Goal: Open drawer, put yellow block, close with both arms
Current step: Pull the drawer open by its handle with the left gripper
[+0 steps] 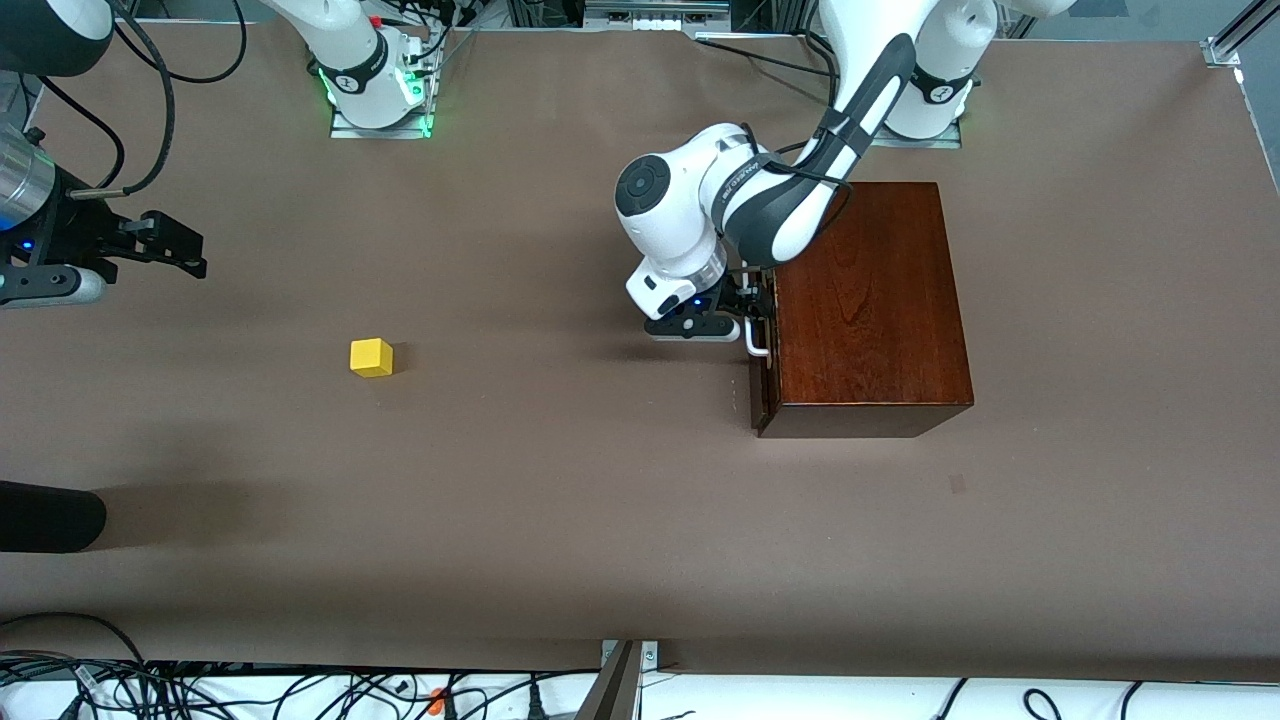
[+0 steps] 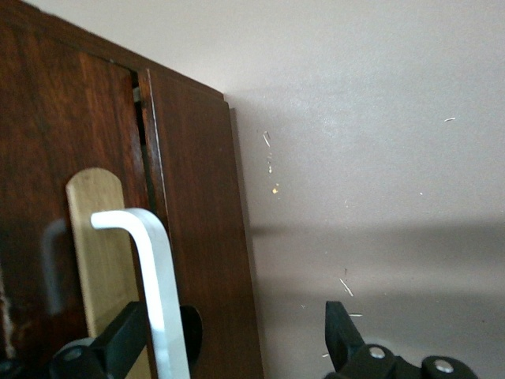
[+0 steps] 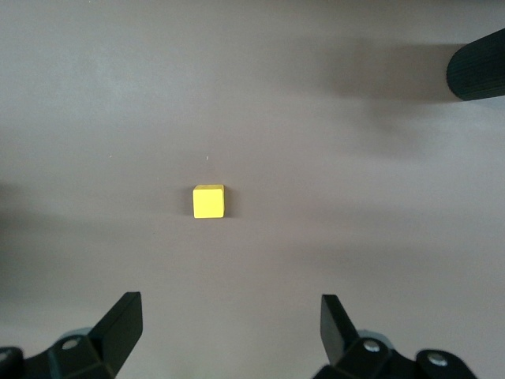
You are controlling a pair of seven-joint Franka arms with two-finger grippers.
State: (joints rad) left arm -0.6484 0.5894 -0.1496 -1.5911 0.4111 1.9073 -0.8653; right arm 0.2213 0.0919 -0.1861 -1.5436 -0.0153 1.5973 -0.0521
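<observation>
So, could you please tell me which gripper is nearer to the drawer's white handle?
Left. The left gripper is at the white handle, fingers open around it. The right gripper waits open over the table's right-arm end, above the yellow block.

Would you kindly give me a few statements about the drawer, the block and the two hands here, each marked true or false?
1. The small bright yellow cube lies in the drawer. False: it sits on the brown table, toward the right arm's end.
2. The left hand is at the white loop handle of the dark-fronted drawer. True.
3. The right hand is shut on the cube. False: it is open and holds nothing.
4. The drawer stands fully pulled out of the glossy reddish-brown wooden box. False: at most slightly ajar.
5. The left hand's fingers straddle the handle. True.
</observation>
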